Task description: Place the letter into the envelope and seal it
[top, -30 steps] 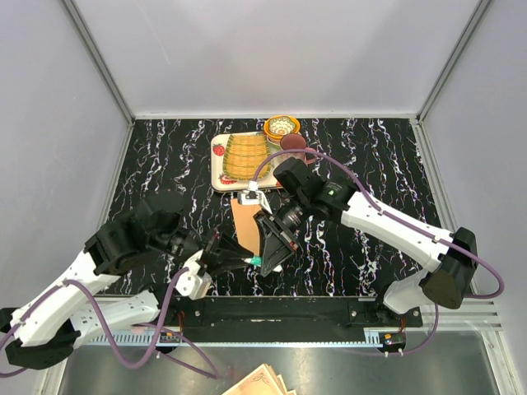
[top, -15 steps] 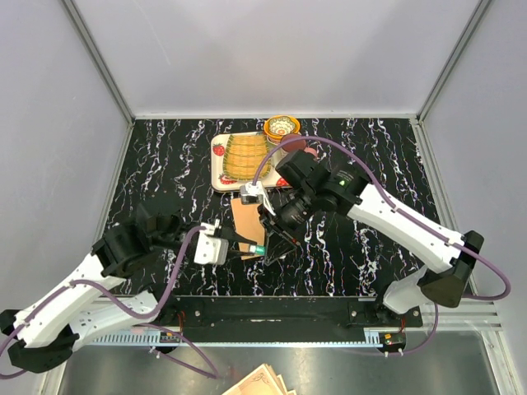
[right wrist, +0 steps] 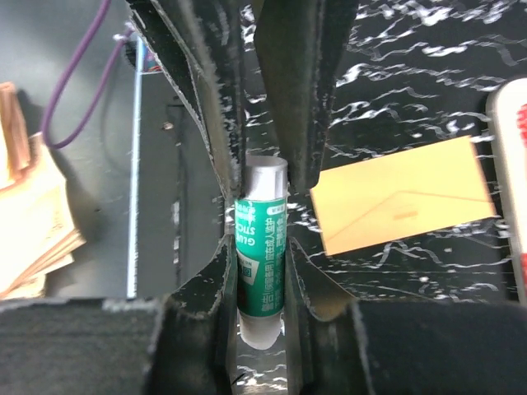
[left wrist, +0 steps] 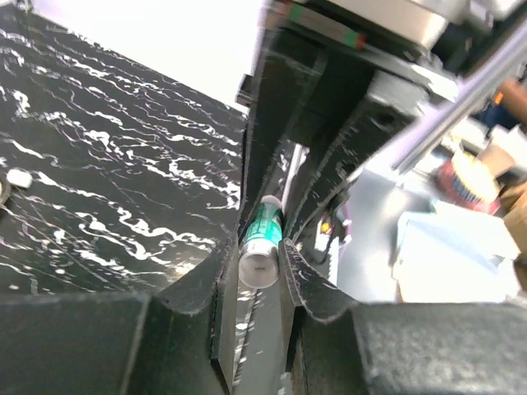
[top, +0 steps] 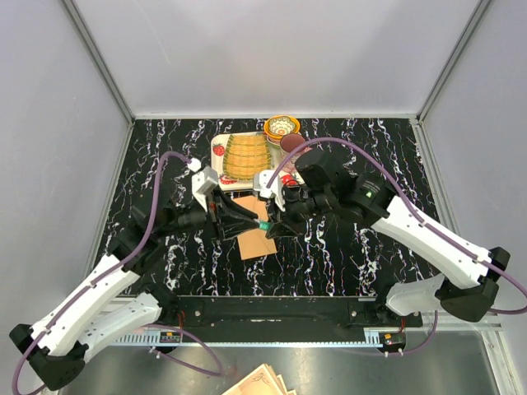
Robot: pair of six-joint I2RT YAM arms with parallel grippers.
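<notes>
A green glue stick (top: 264, 225) hangs above the table's middle, held from both sides. My left gripper (top: 256, 222) is shut on its pale cap end (left wrist: 259, 265). My right gripper (top: 272, 225) is shut on its green body (right wrist: 261, 247). The left wrist view shows the right gripper's fingers (left wrist: 276, 115) reaching in from above. The right wrist view shows the left gripper's fingers (right wrist: 210, 99) pinching the white cap. The orange-tan envelope (top: 257, 243) lies flat on the table beneath the grippers, with its flap crease showing (right wrist: 403, 202). The letter is out of view.
A patterned tray (top: 217, 158) with a woven yellow basket stands at the back, with a small bowl (top: 282, 126) and a reddish mug (top: 293, 141) beside it. A beige paper stack (top: 259, 382) lies off the table's front edge, also (right wrist: 33, 222).
Both grippers, shut on the glue stick throughout, have carried it from near the front edge back toward the tray. The left arm has swung up and round.
</notes>
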